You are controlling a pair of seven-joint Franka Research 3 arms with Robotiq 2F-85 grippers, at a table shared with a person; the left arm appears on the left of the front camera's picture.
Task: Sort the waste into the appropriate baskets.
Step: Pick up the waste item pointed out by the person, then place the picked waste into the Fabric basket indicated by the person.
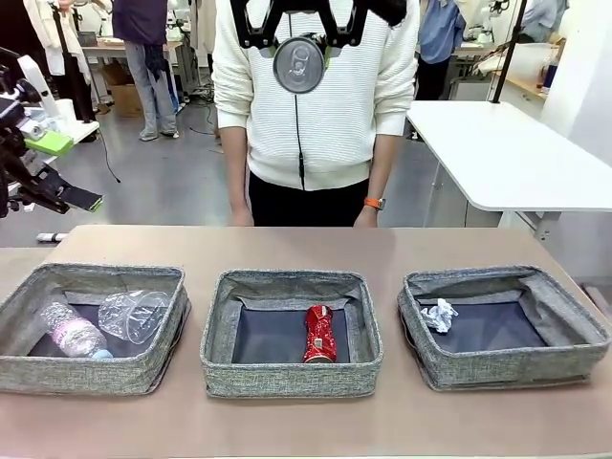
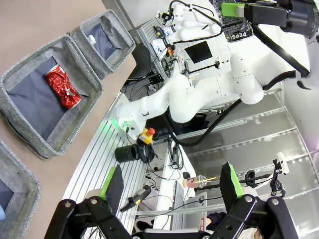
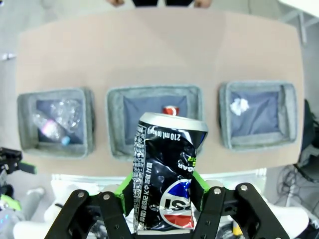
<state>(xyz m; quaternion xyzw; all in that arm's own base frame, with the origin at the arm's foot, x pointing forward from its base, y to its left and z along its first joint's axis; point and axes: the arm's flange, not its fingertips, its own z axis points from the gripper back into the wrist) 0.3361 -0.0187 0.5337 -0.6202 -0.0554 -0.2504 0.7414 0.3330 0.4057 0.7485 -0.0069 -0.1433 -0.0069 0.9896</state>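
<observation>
Table (image 1: 287,239): three grey fabric baskets in a row along the near edge.

Left basket (image 1: 29,368), toward the table's left end, holds a clear plastic bottle (image 1: 72,333) with pink label and a clear plastic cup (image 1: 134,314), side by side and touching or nearly so. Both light and slippery, and they'd cave under a hard squeeze.

Middle basket (image 1: 287,378): crushed red can (image 1: 318,334) lying on the dark bottom, right of centre.

Right basket (image 1: 497,368), toward the table's right end: crumpled white paper wad (image 1: 440,315) in the far left corner.

Last item: crushed dark printed can (image 3: 167,174). Right gripper (image 3: 162,199) has it clamped between the green pads, low on the body, held high above the table and roughly over the middle basket's near wall. Tab end points toward the front camera.

Handling, my read: thin aluminium, very light, already creased, so it gives more under force. The printed skin is slick. Gripping across the flattened faces at mid-body is the stable hold, and the current one looks fine. It belongs with the red can, so a straight drop should do, with no fragility concern.

Left gripper (image 2: 172,186): jaws wide apart, nothing between them, off the table's left side.
</observation>
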